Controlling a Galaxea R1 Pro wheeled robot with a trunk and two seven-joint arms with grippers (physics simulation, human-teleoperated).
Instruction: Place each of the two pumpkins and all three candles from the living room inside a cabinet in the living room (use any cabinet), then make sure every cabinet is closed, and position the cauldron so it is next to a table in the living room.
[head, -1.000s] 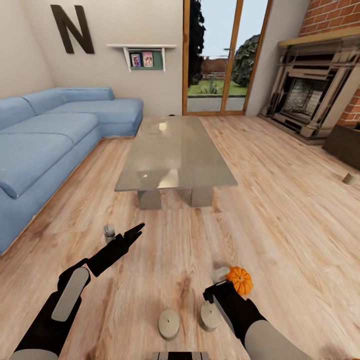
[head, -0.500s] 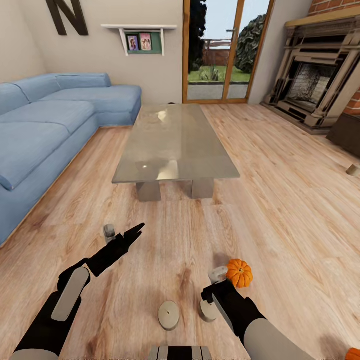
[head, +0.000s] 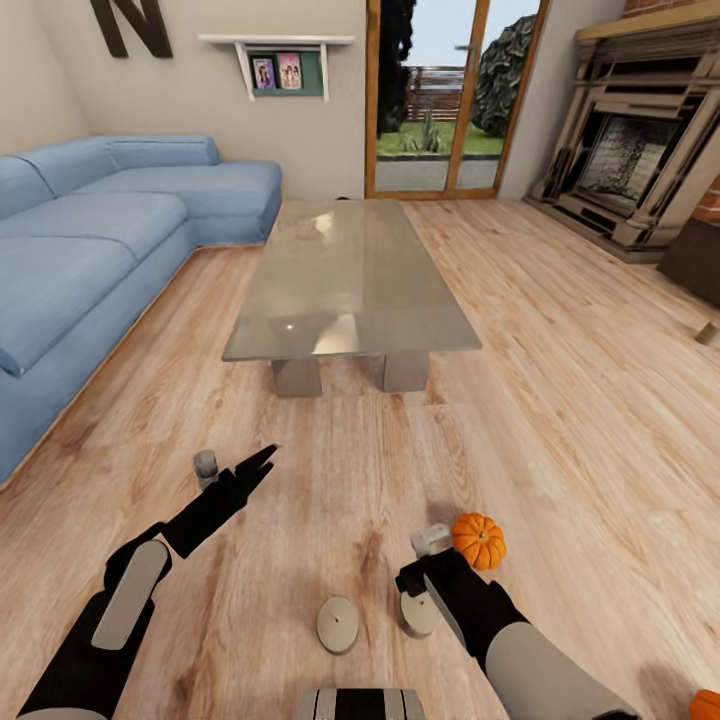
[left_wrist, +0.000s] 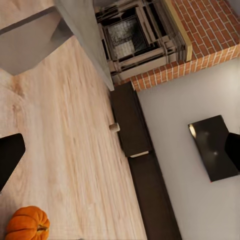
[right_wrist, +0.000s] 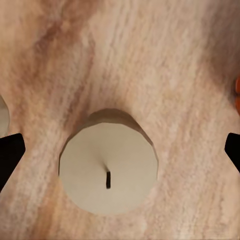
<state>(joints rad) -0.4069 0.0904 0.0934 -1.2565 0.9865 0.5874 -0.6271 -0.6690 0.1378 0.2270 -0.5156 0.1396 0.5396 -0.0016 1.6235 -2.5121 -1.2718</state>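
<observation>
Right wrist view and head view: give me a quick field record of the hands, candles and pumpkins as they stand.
right hand: open, above a stubby greyish candle, not touching it
second greyish candle: on the wood floor, untouched
small orange ribbed pumpkin: on the floor beside the right hand
second orange pumpkin: at the picture's lower right edge
left hand: open, empty
glass-topped coffee table: ahead

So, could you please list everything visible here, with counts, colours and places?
Stubby grey candles: two on the floor near the robot; a third far right by the cabinet.
Round orange ribbed pumpkins: one beside the right gripper; another at the lower right edge.
Glass-topped coffee table: one, grey legs, centre.
Blue sofa: one, left.
Long dark-brown cabinet: along the wall.
Brick fireplace: right.
Left gripper: black, open.
Right gripper: black, open above a candle.
</observation>
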